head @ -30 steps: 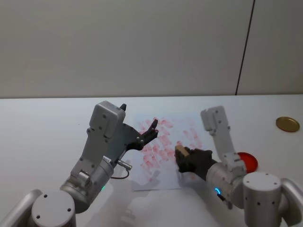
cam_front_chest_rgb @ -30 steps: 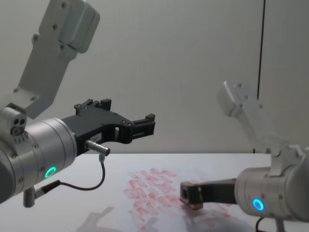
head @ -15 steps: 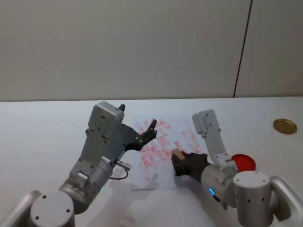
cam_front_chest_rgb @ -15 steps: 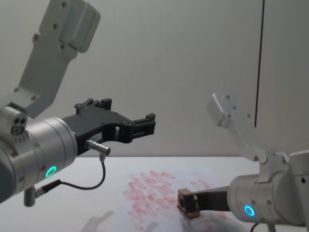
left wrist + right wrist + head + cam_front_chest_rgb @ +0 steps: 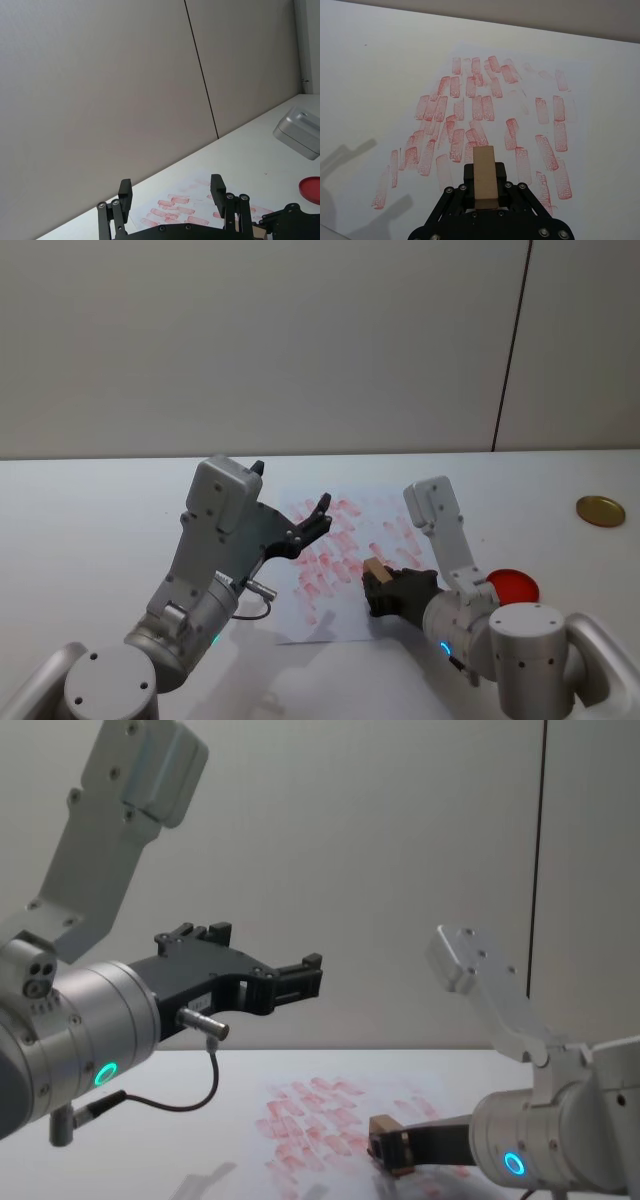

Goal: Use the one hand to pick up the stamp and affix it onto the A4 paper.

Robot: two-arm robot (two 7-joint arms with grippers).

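My right gripper is shut on the stamp, a small tan wooden block that sticks out past its black fingers. The stamp hangs low over the near part of the A4 paper, a white sheet covered with red stamp marks. From the chest, the stamp is just above the sheet; whether it touches I cannot tell. My left gripper is raised over the paper's left part, open and holding nothing, its fingers spread wide.
A round red ink pad lies on the white table right of the paper. A gold round lid sits far right. The left arm's cable hangs below its wrist. A grey wall stands behind the table.
My right gripper has carried the stamp slightly left and lower toward the paper's near part. The left arm has not moved.
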